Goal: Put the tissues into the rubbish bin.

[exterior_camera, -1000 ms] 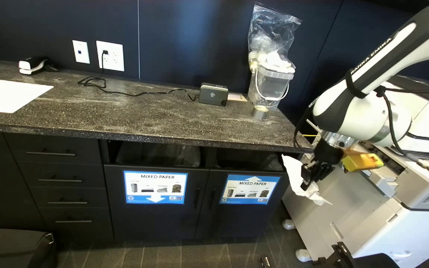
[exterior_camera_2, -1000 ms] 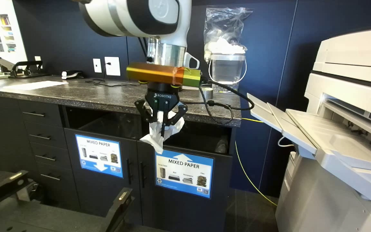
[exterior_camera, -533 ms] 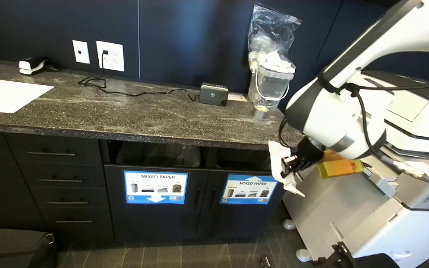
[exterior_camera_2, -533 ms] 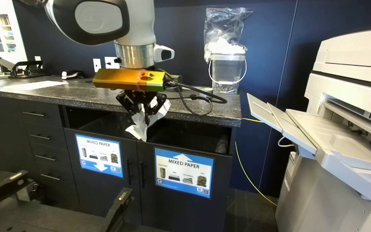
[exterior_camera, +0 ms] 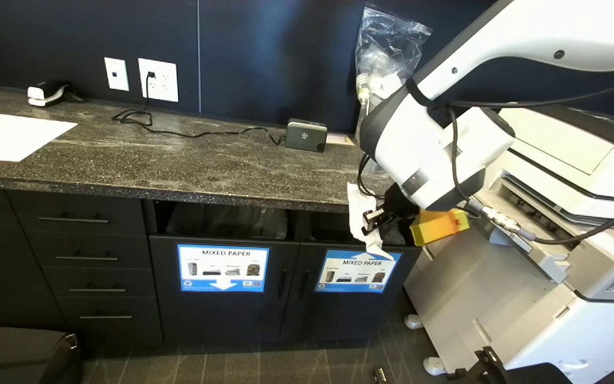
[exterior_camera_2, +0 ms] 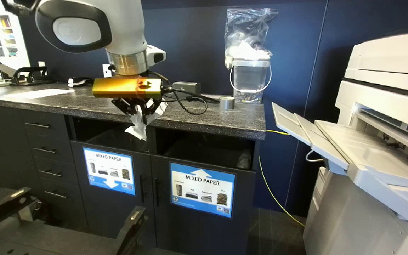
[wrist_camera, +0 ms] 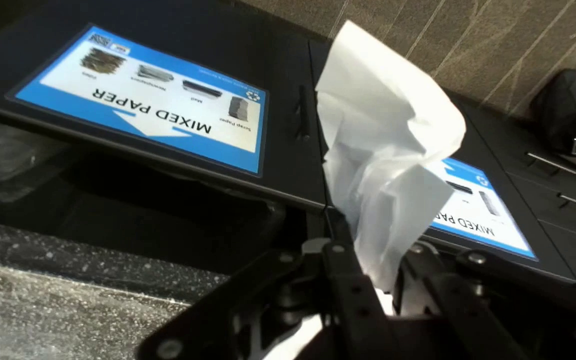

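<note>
The tissue is a crumpled white sheet (wrist_camera: 388,125), shown large in the wrist view and also in both exterior views (exterior_camera: 359,208) (exterior_camera_2: 136,131). My gripper (exterior_camera_2: 144,121) is shut on it, with its ends sticking out past the fingers. The tissue hangs in the air in front of the counter edge, near the cabinet's bin openings. Two dark openings, the left (exterior_camera_2: 108,136) and the right (exterior_camera_2: 204,147), sit above doors with blue-and-white MIXED PAPER signs. In the wrist view an opening (wrist_camera: 143,210) lies left of the tissue. The bins' insides are mostly too dark to see.
The speckled counter (exterior_camera: 205,165) overhangs the openings. On it are a black box (exterior_camera: 306,136), a tape roll (exterior_camera_2: 227,102) and a clear bucket (exterior_camera_2: 250,76) with a plastic bag. A large printer (exterior_camera_2: 374,141) stands beside the cabinet. A black frame (exterior_camera_2: 129,226) stands in front.
The arm and gripper have moved left and up in both exterior views, carrying the tissue from beside the right opening towards the divider between the openings. The grip on the tissue looks unchanged.
</note>
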### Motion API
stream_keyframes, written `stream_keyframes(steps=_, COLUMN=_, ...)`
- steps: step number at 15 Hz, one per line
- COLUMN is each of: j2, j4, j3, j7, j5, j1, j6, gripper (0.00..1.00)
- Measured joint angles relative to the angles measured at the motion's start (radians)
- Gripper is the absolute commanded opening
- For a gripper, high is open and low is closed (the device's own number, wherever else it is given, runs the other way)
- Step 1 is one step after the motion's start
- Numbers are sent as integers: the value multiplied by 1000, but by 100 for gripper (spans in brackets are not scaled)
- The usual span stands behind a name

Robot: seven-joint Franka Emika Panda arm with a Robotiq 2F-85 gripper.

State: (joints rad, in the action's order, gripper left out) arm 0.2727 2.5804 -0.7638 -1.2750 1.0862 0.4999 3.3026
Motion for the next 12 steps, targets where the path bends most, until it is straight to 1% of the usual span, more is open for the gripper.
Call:
stream_keyframes(steps=1, j2=39, j4=-12, j3=-53, j7=-49, j5=-25, j1=64, j6=33, gripper=16)
stream_keyframes(steps=3, j2=142, j4=-20, j3=-151, j7=-100, j5=-145, j1=201, j6=121, gripper=16)
stream_keyframes(steps=4, j2=198, j4=-15, j3=-181, j7=-103, j5=-228, j1=259, j6=164, gripper=15)
stream_keyframes(steps=5, j2=257, j4=-4, j3=-195, j7=-104, j5=-315, j1=307, j6=207, gripper=16)
stream_keyframes(steps=6, j2=321, j4=13, j3=-195, j7=-107, j5=-406, j1=348, j6=254, gripper=17)
stream_keyframes(steps=7, j2=383, j4=32, j3=-184, j7=-112, j5=-492, j1=380, j6=300, gripper=16)
stream_keyframes(steps=9, j2=504, j4=65, j3=-122, j7=-132, j5=-655, j1=414, j6=394, gripper=16)
stream_keyframes(steps=12, j2=676, j4=73, j3=5, j7=-178, j5=-848, j1=416, j6=563, gripper=16)
